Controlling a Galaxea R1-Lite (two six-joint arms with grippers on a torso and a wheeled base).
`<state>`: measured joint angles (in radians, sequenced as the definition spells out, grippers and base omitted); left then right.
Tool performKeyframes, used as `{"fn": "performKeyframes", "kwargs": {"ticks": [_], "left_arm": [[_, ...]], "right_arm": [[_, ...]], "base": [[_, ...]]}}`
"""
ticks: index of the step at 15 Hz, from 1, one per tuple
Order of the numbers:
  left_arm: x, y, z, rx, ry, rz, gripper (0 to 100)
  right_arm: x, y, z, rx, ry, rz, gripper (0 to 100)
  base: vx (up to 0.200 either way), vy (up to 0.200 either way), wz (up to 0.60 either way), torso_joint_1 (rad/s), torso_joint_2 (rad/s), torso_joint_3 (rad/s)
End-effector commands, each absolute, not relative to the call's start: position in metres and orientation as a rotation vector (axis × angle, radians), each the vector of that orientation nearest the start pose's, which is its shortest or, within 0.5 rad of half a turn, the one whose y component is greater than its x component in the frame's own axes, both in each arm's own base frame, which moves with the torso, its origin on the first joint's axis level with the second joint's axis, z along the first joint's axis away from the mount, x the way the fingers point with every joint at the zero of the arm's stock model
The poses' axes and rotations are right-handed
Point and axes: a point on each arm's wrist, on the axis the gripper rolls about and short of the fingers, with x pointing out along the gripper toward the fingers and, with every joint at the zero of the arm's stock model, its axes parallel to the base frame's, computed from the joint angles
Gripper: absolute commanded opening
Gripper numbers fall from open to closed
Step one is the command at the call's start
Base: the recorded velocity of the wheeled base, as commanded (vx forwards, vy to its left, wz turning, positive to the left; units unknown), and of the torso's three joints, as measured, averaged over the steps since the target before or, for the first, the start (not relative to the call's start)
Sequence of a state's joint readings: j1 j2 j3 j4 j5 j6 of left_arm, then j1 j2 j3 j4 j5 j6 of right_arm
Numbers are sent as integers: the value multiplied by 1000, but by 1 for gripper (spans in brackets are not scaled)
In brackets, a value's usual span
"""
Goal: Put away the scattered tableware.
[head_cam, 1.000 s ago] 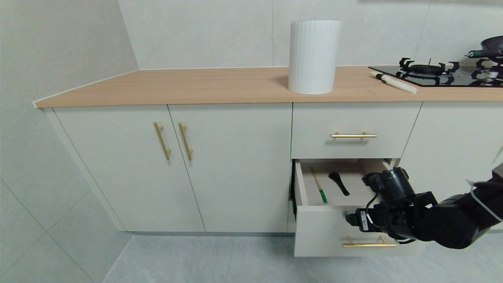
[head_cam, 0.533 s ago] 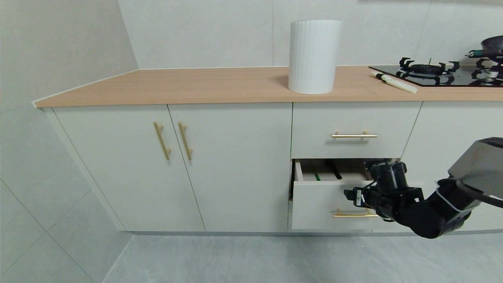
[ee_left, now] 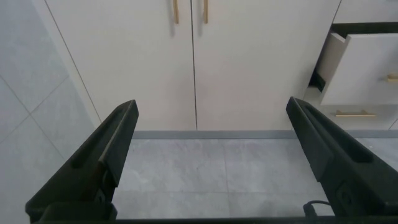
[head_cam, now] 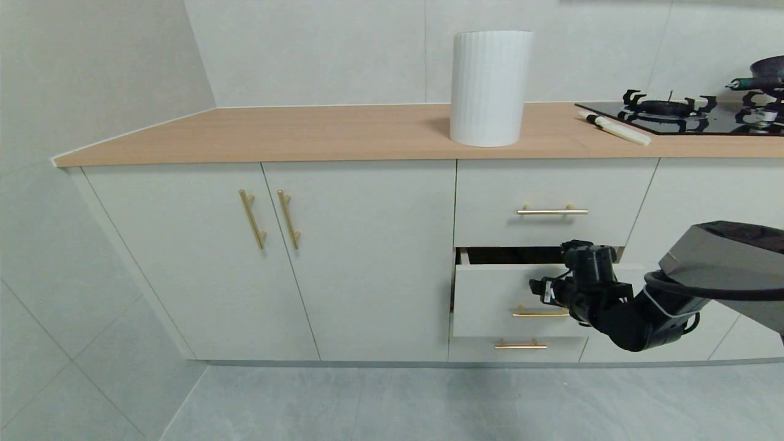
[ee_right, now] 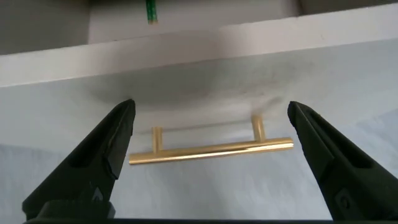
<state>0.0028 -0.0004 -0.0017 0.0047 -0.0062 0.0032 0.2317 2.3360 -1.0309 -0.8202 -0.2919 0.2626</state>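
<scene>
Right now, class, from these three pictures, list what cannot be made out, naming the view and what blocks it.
Contents of the middle drawer: head view, nearly shut, only a dark gap; right wrist view catches just a green tip.
Whether the right claw touches the drawer front: head view, its wrist covers it.
The pan on the stove: head view, cut by the edge.
The pale stick on the counter: head view, too small to name.
</scene>
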Motion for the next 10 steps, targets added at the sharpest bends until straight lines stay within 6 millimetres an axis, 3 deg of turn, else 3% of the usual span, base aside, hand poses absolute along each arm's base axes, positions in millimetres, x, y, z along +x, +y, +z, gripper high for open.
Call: {"fn": "performKeyframes", "kwargs": {"ticks": [1,3,10], "left_arm": [[-23,0,75,3,3,-3,100],[-23,0,75,3,3,-3,100],[-23,0,75,3,3,-3,100]], "right_arm": [[420,88,-6,137,434,-128,100],[435,78,-14,155,395,-152,100],[471,65,-11,298,282,-207,100]], "base": [[0,0,0,0,0,0],[0,0,0,0,0,0],[0,0,0,0,0,0]]}}
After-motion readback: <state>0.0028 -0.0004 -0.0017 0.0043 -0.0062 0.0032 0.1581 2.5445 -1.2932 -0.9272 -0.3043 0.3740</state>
